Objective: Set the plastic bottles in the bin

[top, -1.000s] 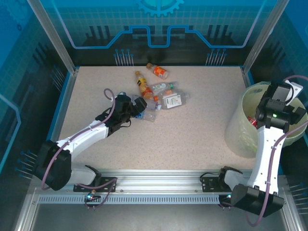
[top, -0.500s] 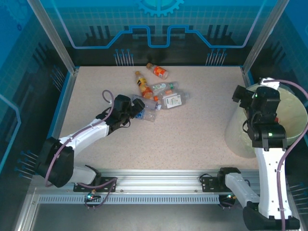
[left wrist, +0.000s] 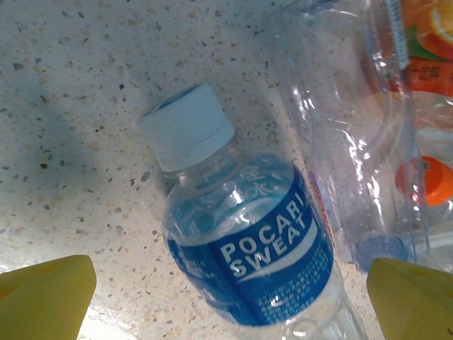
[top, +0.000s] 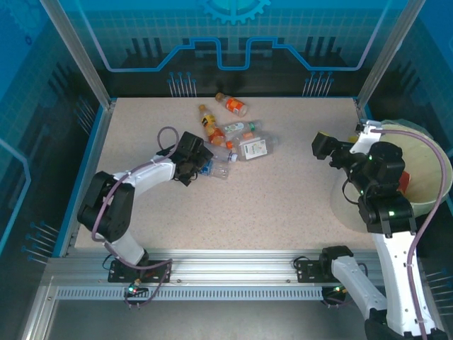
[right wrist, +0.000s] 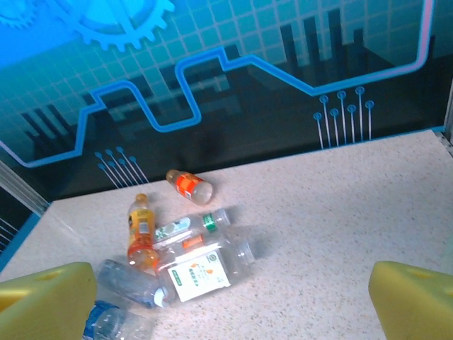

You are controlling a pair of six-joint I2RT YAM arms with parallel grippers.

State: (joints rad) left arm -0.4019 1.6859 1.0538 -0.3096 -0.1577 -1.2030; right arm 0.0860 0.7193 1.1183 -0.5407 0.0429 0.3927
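1. Speckled beige stone-look tabletop point(top: 283, 198) carries the plastic bottles point(top: 230, 138) in a loose cluster near its far middle. All of them lie on their sides.
2. The bin point(top: 345, 198), pale yellow-green with a translucent liner, stands at the table's right edge, well apart from the cluster.
3. The left gripper point(top: 204, 164) sits low at the near-left edge of the cluster with its jaws spread wide. In the left wrist view its yellow fingers point(left wrist: 42, 294) flank a blue-labelled Pocari Sweat bottle point(left wrist: 248, 241). They do not press on it.
4. That bottle's pale cap point(left wrist: 185, 126) points back toward the left arm. An empty clear bottle point(left wrist: 354, 142) lies just beside it, touching or nearly so.
5. The right gripper point(top: 318, 145) hangs above the table just left of the bin and faces the cluster. Its jaws are fully apart and hold nothing.
6. The right wrist view shows the cluster from that side.
   - An orange-banded bottle point(right wrist: 187, 184) lies farthest back, a little apart.
   - A bottle of orange drink point(right wrist: 141, 230) lies beside a green-labelled one point(right wrist: 185, 227).
   - A squarish white-labelled bottle point(right wrist: 202, 269) lies nearer.
7. A red patch shows inside the bin behind the right arm; I cannot tell what it is.
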